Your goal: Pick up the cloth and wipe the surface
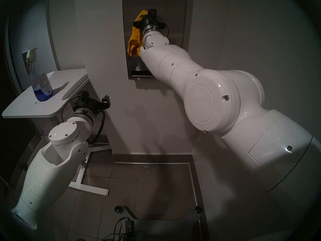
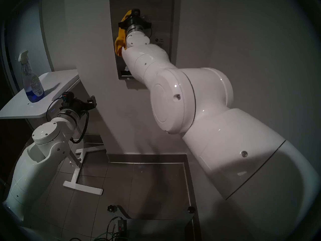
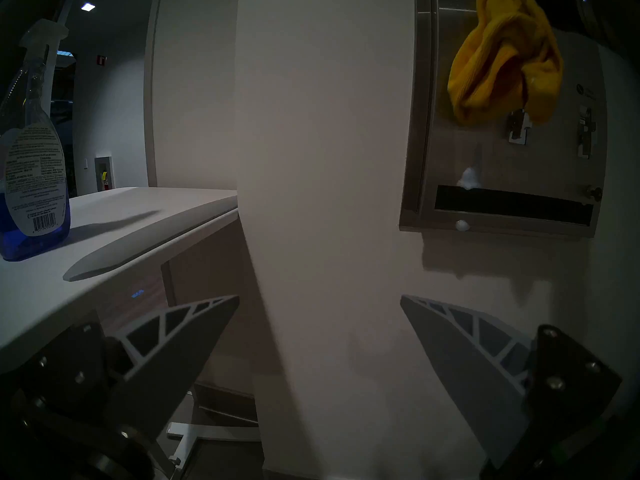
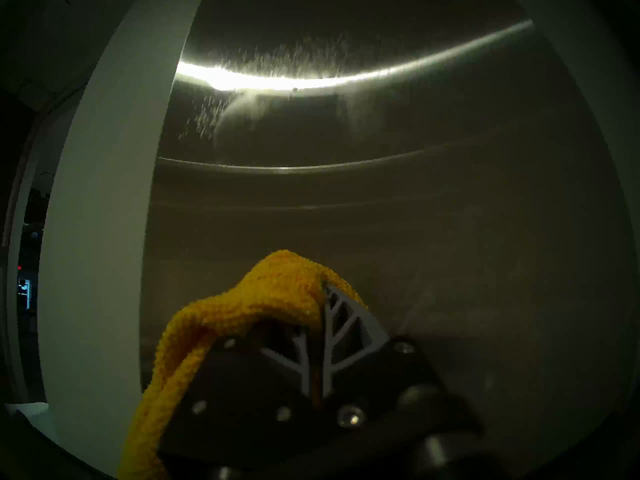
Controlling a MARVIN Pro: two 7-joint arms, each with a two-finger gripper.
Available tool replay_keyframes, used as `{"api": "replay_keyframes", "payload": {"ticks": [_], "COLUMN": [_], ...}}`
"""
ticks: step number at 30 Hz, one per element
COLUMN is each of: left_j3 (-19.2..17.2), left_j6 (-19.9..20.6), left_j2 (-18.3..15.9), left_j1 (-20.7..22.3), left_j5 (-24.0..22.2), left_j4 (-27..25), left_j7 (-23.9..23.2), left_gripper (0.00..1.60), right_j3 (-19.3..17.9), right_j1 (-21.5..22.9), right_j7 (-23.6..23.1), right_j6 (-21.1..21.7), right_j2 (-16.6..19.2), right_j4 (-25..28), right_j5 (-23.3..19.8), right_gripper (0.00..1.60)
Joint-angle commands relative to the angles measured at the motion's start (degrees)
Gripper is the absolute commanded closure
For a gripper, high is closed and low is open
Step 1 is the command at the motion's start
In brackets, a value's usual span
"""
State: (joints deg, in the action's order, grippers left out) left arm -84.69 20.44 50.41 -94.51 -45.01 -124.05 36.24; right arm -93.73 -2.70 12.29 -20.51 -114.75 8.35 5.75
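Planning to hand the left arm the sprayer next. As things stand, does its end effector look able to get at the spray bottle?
Probably yes. The left end effector is open and empty, beside the white table. The spray bottle stands alone there, nothing between them, though the arm must lift above the tabletop edge.

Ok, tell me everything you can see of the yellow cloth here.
The cloth is a mustard-yellow, nubbly microfibre towel, soft and bunched into folds. One edge is pinched in the shut right pincer; the rest droops down beside the wrist. It hangs in front of the brushed steel dispenser panel, above its two coin mechanisms. Whether it presses on the metal is unclear.
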Motion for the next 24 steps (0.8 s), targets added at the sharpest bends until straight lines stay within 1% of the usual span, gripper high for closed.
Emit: {"api": "replay_keyframes", "payload": {"ticks": [1, 8, 12, 14, 15, 19, 21, 22, 24], "left_j3": [-0.98, -0.93, -0.85, -0.83, -0.78, -0.69, -0.66, -0.64, -0.61], "left_j6": [-0.68, -0.63, -0.56, -0.54, -0.51, -0.45, -0.44, -0.44, -0.43], "left_j2": [0.08, 0.05, 0.00, -0.01, -0.03, -0.05, -0.07, -0.07, -0.08], "left_j1": [1.99, 2.00, 1.85, 1.81, 1.72, 1.61, 1.57, 1.55, 1.52], "left_j5": [0.03, 0.02, 0.06, 0.06, 0.08, 0.09, 0.09, 0.09, 0.09], "left_j4": [-1.72, -1.70, -1.57, -1.53, -1.46, -1.33, -1.28, -1.25, -1.22], "left_j7": [-0.10, -0.03, 0.00, 0.01, 0.03, 0.07, 0.08, 0.10, 0.11], "left_gripper": [0.00, 0.00, 0.00, 0.00, 0.00, 0.00, 0.00, 0.00, 0.00], "right_j3": [-2.21, -1.70, -1.02, -1.01, -1.06, -1.17, -1.31, -1.23, -1.45], "right_j1": [-2.21, -0.96, 2.65, 3.26, 4.22, 5.27, 5.44, 5.80, 6.08], "right_j7": [1.64, 0.46, 0.01, -0.01, 0.17, 0.44, 0.76, 0.61, 0.98], "right_j6": [1.51, 0.18, 0.08, 0.11, -0.07, -0.37, -0.63, -0.68, -0.84], "right_j2": [-0.25, 0.22, 1.96, 2.35, 3.35, 5.37, 5.58, 6.24, 6.12], "right_j4": [-1.40, -1.46, 0.22, 0.51, 1.09, 1.80, 2.27, 2.25, 2.54], "right_j5": [-2.27, -1.57, -0.81, -0.80, -0.80, -0.79, -0.77, -0.69, -0.71], "right_gripper": [1.60, 1.60, 1.60, 1.60, 1.60, 1.60, 1.60, 1.60, 1.60]}}
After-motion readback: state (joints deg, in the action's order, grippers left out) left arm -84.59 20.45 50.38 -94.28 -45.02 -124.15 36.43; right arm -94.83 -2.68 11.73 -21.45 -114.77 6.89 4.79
